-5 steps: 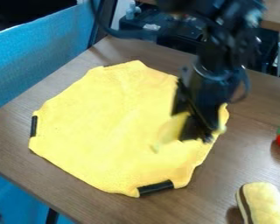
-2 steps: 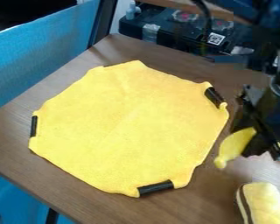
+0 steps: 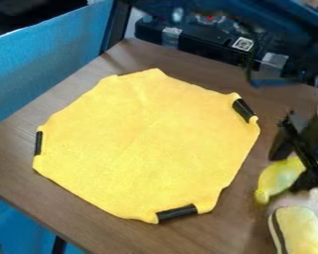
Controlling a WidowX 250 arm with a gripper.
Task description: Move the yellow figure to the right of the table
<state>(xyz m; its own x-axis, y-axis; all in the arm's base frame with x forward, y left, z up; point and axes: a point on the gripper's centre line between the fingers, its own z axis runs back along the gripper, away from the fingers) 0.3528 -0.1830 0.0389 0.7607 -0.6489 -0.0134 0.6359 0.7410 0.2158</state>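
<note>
yellow figure (image 3: pixel 278 178) clasped in the gripper (image 3: pixel 299 171), farther right and closer to the striped roll (image 3: pixel 298 233) than before

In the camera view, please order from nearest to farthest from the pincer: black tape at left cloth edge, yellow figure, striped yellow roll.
1. Yellow figure, in the pincer.
2. Striped yellow roll, at lower right.
3. Black tape, at the cloth's left edge.
</note>
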